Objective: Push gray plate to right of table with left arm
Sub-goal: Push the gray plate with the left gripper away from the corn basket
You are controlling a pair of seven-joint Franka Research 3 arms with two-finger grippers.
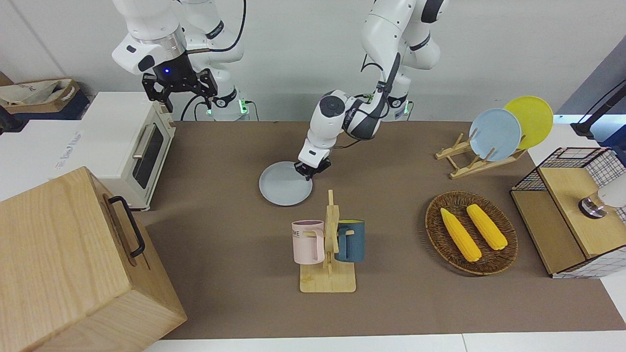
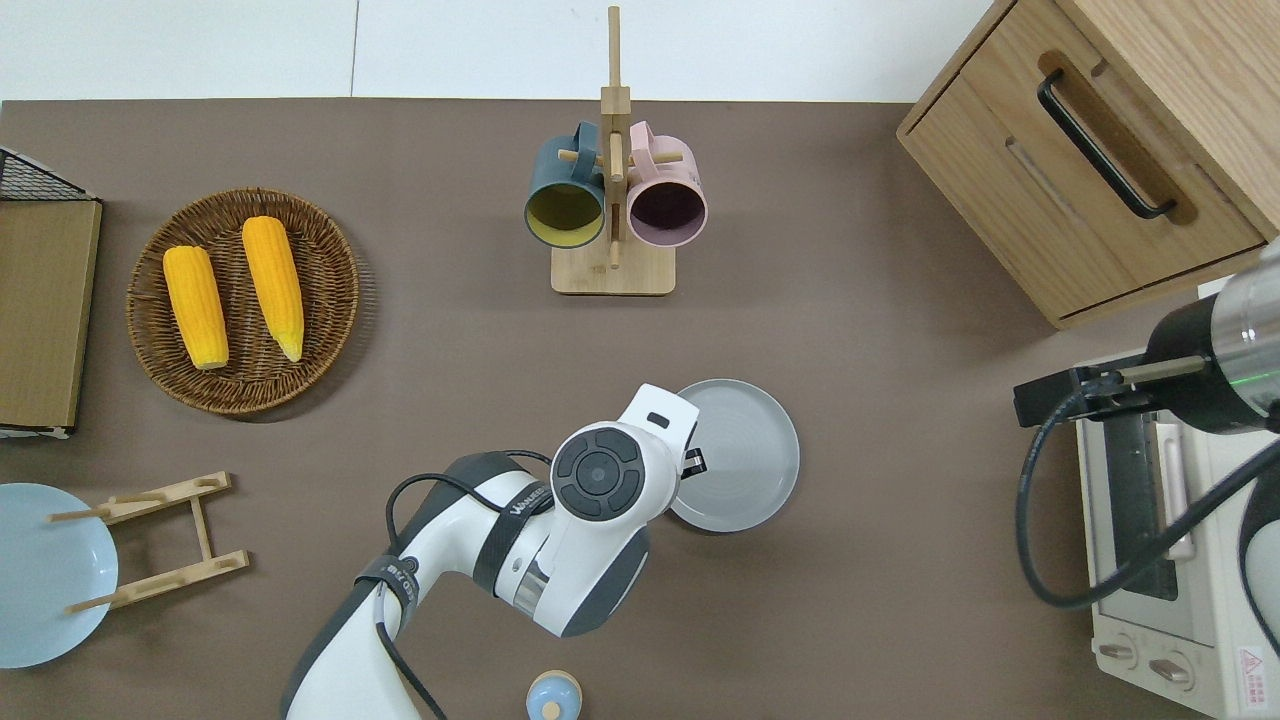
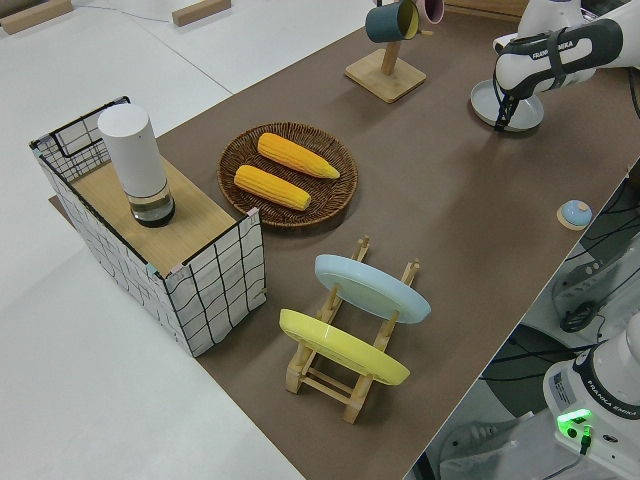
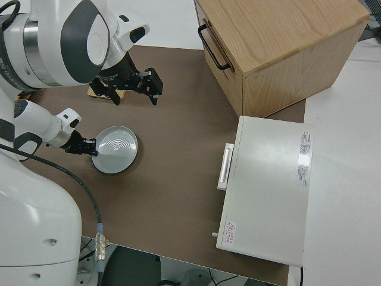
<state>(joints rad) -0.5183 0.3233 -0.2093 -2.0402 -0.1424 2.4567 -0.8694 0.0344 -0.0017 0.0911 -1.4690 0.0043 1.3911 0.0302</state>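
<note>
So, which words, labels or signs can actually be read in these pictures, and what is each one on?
"ME": on the pink mug; any further letters are out of sight.
"FRANKA": on the left arm, left side view; the rest is too small to read.
Lettering on the left arm's band, overhead view: too blurred to read.
Print on top of the toaster oven: too small to read.
Warning sticker with a red triangle on the oven: its text is too small to read.

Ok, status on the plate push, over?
Left gripper low at gray plate's rim on the left-arm side, pushing. Right arm parked. Plate flat on the table, path toward toaster oven open.
</note>
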